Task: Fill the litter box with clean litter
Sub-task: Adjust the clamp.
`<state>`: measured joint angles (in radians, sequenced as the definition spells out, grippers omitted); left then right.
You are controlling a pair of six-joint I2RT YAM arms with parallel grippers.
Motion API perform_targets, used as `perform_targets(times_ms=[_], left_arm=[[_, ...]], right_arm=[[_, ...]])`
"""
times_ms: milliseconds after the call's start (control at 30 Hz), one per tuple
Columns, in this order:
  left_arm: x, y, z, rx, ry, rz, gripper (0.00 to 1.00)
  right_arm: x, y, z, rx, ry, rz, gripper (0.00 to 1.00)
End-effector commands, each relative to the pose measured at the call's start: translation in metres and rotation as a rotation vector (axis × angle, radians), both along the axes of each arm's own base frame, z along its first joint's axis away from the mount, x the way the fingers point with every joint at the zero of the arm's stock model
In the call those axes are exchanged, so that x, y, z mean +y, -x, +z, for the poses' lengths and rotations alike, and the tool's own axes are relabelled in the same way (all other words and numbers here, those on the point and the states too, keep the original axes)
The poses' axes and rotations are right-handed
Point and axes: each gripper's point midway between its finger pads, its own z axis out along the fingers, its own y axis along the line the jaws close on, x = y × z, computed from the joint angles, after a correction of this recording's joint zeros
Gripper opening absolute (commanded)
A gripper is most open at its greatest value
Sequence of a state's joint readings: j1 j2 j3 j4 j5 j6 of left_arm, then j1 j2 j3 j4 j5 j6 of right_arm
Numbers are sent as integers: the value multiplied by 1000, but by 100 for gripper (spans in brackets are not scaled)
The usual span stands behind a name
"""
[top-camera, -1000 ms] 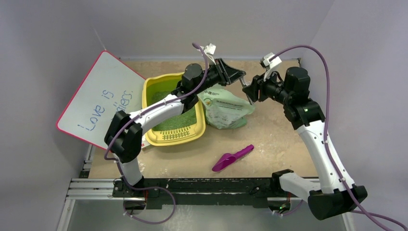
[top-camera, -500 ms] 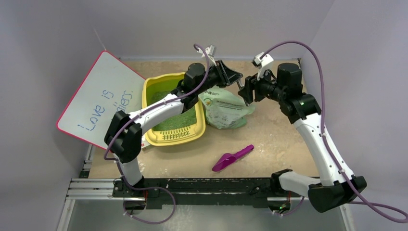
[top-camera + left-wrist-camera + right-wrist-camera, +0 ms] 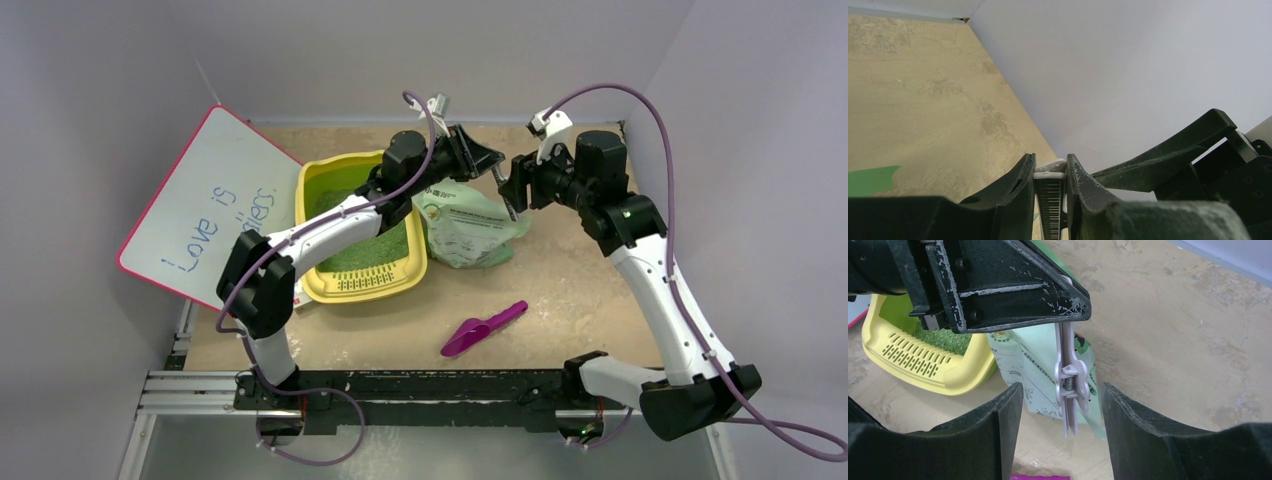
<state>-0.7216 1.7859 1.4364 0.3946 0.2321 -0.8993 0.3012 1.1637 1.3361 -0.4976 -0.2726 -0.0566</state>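
Hold left gripper (image 3: 1050,165) clamped on the clip (image 3: 1068,385), centre the wide-open right gripper (image 3: 1063,388) around its handles before closing, up above the bag (image 3: 470,225) beside the litter box (image 3: 322,288) already holding green litter (image 3: 370,252).

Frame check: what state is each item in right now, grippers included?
Left gripper, jaws shut on the white clip.
Right gripper, jaws open, straddling the clip without touching it.
Litter box, holds a layer of green litter.
Bag, lying beside the box.
Scoop, lying on the table, unheld.
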Motion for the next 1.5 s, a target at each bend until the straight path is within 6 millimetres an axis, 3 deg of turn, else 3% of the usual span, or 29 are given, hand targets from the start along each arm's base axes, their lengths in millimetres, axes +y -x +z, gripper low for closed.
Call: perform_targets(times_ms=[0, 167, 300, 367, 467, 700, 933, 1000, 1100, 1200, 1233, 1300, 1467], left_arm=[[6, 14, 62, -114, 108, -22, 2], [5, 15, 61, -112, 109, -29, 1], [4, 15, 61, -113, 109, -33, 1], [4, 15, 60, -111, 108, -34, 1], [4, 16, 62, -114, 112, -37, 0], [2, 17, 64, -112, 128, -50, 0], [1, 17, 62, -109, 131, -55, 0], [0, 17, 62, -108, 128, -55, 1], [2, 16, 60, -106, 121, -48, 20], [5, 15, 57, -110, 104, -33, 55], [8, 15, 57, -123, 86, -23, 62], [14, 12, 54, -136, 47, 2, 69], [40, 6, 42, -183, -50, 48, 75]], right_arm=[[-6, 1, 12, -17, -27, -54, 62], [15, 9, 8, 20, -77, 61, 51], [18, 8, 9, 7, -87, 77, 37], [15, 5, 9, 8, -79, 57, 37], [11, 1, 6, 20, -61, 25, 45], [8, -3, 1, 23, -42, 12, 45], [9, 1, 2, 10, -51, 26, 33], [10, 2, 5, 1, -54, 30, 22], [9, 2, 7, -8, -50, 32, 8], [8, 1, 9, -17, -43, 25, 2], [6, 0, 9, -19, -39, 16, 1], [3, -3, 10, -20, -30, -4, 0], [-1, -7, 11, -24, -8, -24, 0]])
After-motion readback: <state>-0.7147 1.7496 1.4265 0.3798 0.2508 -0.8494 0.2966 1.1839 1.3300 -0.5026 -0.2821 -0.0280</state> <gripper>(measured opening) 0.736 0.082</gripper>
